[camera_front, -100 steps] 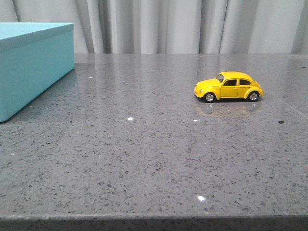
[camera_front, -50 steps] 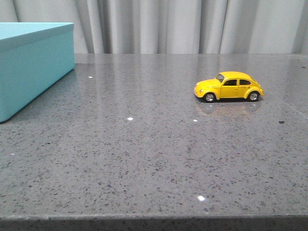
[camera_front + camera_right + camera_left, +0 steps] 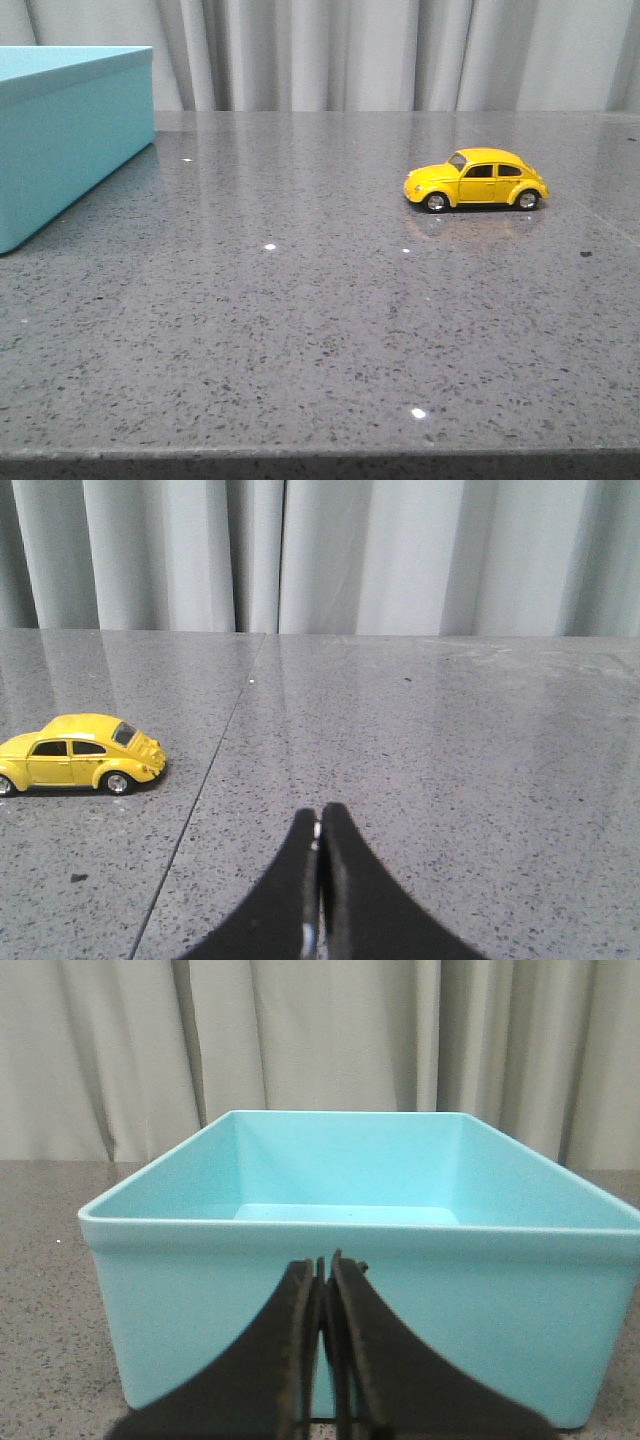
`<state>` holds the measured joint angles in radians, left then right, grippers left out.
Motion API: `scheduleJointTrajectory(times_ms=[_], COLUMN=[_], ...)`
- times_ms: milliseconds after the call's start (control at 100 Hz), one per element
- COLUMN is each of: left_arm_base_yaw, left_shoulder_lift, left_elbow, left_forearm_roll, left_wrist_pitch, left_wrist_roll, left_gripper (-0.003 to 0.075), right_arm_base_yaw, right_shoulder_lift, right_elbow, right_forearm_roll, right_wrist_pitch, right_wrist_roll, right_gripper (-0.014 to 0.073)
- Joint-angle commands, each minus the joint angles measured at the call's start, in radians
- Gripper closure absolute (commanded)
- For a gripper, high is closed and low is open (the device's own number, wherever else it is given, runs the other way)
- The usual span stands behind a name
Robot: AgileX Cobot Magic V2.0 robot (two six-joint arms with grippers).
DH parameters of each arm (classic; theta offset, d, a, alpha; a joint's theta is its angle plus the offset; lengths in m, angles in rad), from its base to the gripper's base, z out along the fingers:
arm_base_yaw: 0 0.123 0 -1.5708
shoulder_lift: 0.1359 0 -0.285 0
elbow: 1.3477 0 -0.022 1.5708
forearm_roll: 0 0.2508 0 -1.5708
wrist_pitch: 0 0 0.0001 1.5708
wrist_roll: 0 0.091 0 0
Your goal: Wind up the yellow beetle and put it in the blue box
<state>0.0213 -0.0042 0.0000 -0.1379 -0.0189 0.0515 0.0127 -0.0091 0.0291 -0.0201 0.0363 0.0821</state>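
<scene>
The yellow beetle stands on its wheels on the grey stone table, right of centre in the front view, nose to the left. It also shows in the right wrist view, well off to the side of my right gripper, which is shut on nothing. The blue box sits at the far left of the table. In the left wrist view the blue box is open-topped and empty, directly ahead of my left gripper, which is shut with nothing in it. Neither gripper shows in the front view.
The grey speckled table ends at a front edge close to the camera. A pleated grey curtain hangs behind the table. A seam line runs across the tabletop between the beetle and my right gripper.
</scene>
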Motion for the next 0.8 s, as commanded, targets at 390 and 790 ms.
scheduleJointTrajectory(times_ms=[390,790], left_arm_base_yaw=[0.001,0.001], left_shoulder_lift=[0.159,0.425], left_elbow=[-0.205,-0.43], left_forearm_roll=[-0.056,-0.052], left_wrist_pitch=[0.043,0.047], left_wrist_roll=[-0.012,-0.003], left_gripper=[0.0738,0.0355], right_arm_base_yaw=[-0.001,-0.001], right_shoulder_lift=[0.219,0.432], right_elbow=[-0.288,-0.433], right_forearm_roll=[0.003,0.003], right_wrist_pitch=[0.081,0.15], right_wrist_roll=[0.0,0.0], right_gripper=[0.0661,0.0474])
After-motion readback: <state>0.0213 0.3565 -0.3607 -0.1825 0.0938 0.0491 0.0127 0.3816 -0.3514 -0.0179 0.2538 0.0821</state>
